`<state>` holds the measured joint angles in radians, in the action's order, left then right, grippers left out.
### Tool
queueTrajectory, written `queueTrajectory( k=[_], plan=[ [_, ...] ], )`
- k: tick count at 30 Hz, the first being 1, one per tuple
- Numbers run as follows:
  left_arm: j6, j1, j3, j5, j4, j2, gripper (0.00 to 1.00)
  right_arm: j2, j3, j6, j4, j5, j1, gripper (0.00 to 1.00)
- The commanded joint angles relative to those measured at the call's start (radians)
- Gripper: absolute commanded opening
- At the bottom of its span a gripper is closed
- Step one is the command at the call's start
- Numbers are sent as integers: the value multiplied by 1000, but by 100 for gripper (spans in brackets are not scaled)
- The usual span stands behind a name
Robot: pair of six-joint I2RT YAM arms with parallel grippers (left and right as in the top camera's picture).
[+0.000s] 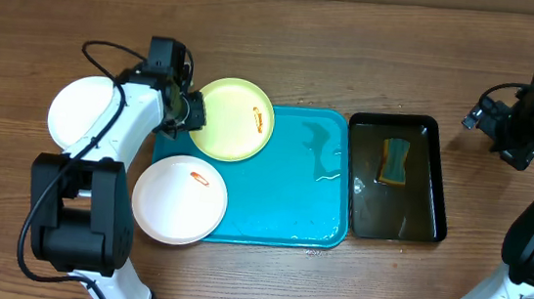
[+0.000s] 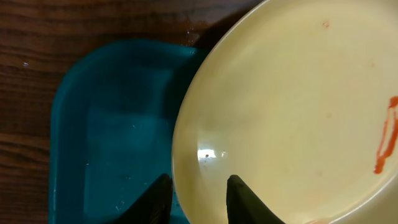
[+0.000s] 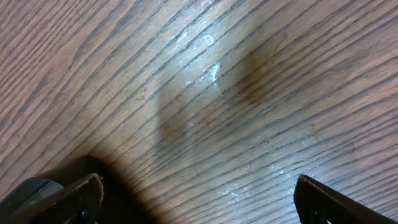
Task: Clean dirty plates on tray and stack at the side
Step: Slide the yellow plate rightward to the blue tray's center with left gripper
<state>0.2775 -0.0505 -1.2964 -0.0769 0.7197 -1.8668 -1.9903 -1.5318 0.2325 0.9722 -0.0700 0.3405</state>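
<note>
The green plate (image 1: pixel 234 119) sits at the upper left corner of the tray (image 1: pixel 291 211), overhanging its rim, with a red smear on its right side. The left gripper (image 2: pixel 198 180) is at the plate's left edge, jaws a little apart and astride the rim, with no clamp to be seen. The right gripper (image 3: pixel 199 183) is spread wide over bare wood at the far right of the overhead view, holding nothing. A dirty white plate (image 1: pixel 181 200) lies over the tray's lower left corner, and another white plate (image 1: pixel 84 112) sits on the table at left. The sponge (image 1: pixel 395 162) rests in the black tray (image 1: pixel 434 200). The tray looks wet, so a shallow pinch on the thin rim could slip and drop the plate. Dragging it could knock the dirty white plate, and stacking it unwiped would smear the pile.
</note>
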Motion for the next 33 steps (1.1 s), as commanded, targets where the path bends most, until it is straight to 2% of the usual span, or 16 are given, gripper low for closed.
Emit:
queueTrajectory(
  k=[1,6,14,15,19,26,33],
  plan=[
    [-19,-2,27,11,-23,-13,32,38,-27,4,-2,10,3,100],
    [-19,-2,27,84,-26,-13,33,37,-27,4,-2,10,3,100],
    [-15,-17,72,87,-103,-14,32,37,-27,4,-2,10,3,100],
    [-15,-21,87,87,-128,-14,31,38,-27,4,-2,10,3,100],
    [0,-27,100,84,-175,-14,17,38,-27,4,-2,10,3,100],
    [12,-34,99,-39,-158,-14,16,38,-27,4,-2,10,3,100],
    [14,-79,99,-43,-141,-14,21,37,-27,4,-2,10,3,100]
  ],
)
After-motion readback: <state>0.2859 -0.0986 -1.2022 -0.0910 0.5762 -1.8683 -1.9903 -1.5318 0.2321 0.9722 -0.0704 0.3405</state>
